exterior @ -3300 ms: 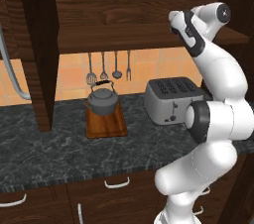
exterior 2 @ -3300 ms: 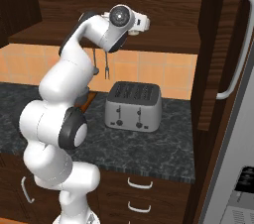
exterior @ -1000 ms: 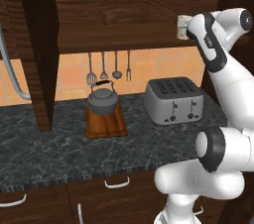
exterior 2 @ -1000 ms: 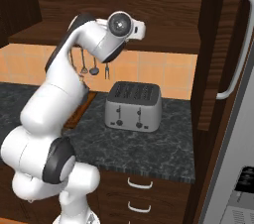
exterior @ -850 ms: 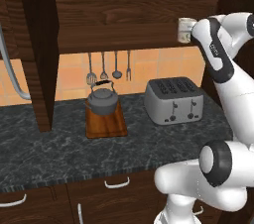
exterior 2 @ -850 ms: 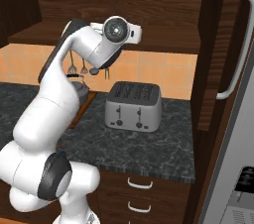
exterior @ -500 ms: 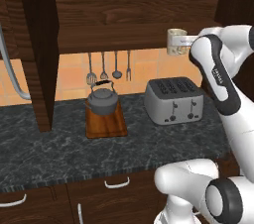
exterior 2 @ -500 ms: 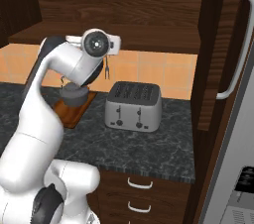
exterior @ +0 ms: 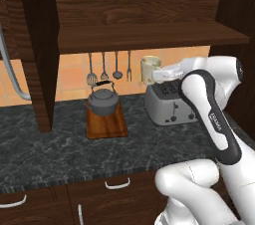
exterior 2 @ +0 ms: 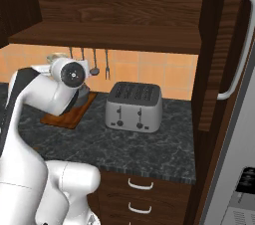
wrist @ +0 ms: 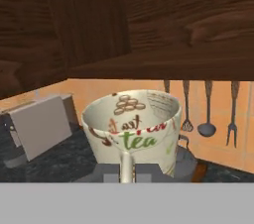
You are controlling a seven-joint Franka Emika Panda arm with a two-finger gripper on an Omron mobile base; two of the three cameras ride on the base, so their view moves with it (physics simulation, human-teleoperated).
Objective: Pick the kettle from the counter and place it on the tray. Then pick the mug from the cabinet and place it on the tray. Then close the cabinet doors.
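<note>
In my left base view the kettle (exterior: 102, 101) sits on the tray (exterior: 105, 122), left of centre on the worktop (exterior: 60, 149). Just right of it, at mid-frame, my claw (exterior: 153, 74) holds the mug (exterior: 150, 68) in the air below the cabinet (exterior: 144, 35) shelf, its jaws pinched on the mug's handle. The toaster (exterior: 169, 103) stands beneath, right of centre. My hand view shows the mug (wrist: 132, 129) upright at lower centre.
</note>
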